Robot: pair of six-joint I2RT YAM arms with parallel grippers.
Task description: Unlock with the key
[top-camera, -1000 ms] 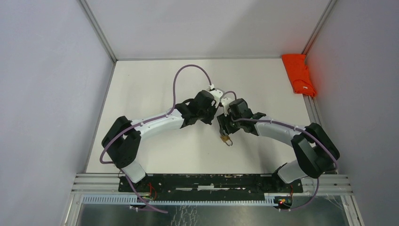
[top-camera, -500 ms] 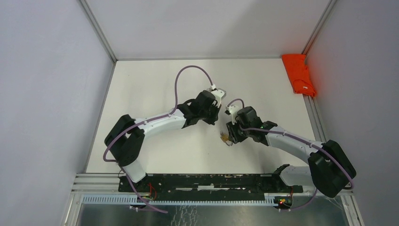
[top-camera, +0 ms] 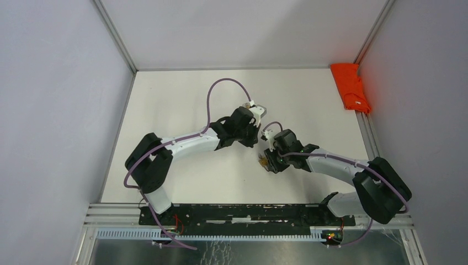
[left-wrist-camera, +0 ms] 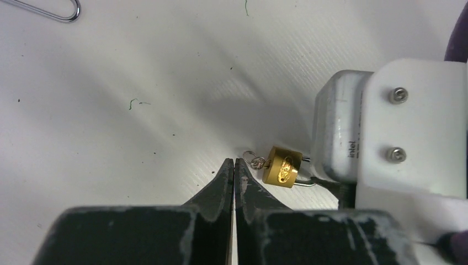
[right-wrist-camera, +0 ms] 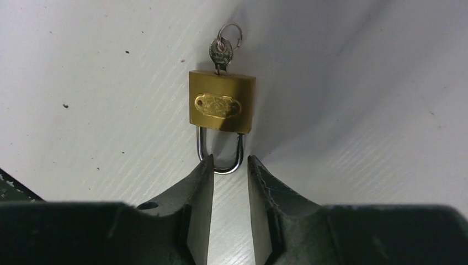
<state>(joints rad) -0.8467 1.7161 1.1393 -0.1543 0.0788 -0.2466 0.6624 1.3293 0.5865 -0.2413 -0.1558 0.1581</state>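
Nearest, a black rail (top-camera: 237, 212) is seen along the front edge of the surface (top-camera: 176, 99). A little beyond it, right of the middle, the right pincer (right-wrist-camera: 229, 163) is held low at the surface and closing on the padlock (right-wrist-camera: 222, 105) — one finger (right-wrist-camera: 193, 187) is set on either side of the steel shackle (right-wrist-camera: 241, 148), down at its bow. The brass padlock is laid flat on the surface with its label upward. In the right wrist view the shackle is seen at 6 o'clock, with both legs run into the body. The key (right-wrist-camera: 219, 52) is seated in the keyhole at 12 o'clock, and a small ring (right-wrist-camera: 240, 33) is threaded through its head.

Just past the key the left pincer (left-wrist-camera: 234, 165) is found, at about 11 o'clock from the padlock in the overhead view. Its fingers are pressed together with nothing held between them, and their tips are held well above the ring; it is not touched.

Farther off, at 11 o'clock in the left wrist view, the steel shackle of a second padlock is laid on the surface. Farthest — in the corner at 2 o'clock overhead — a red cloth (top-camera: 350, 87) is bunched against the side wall.
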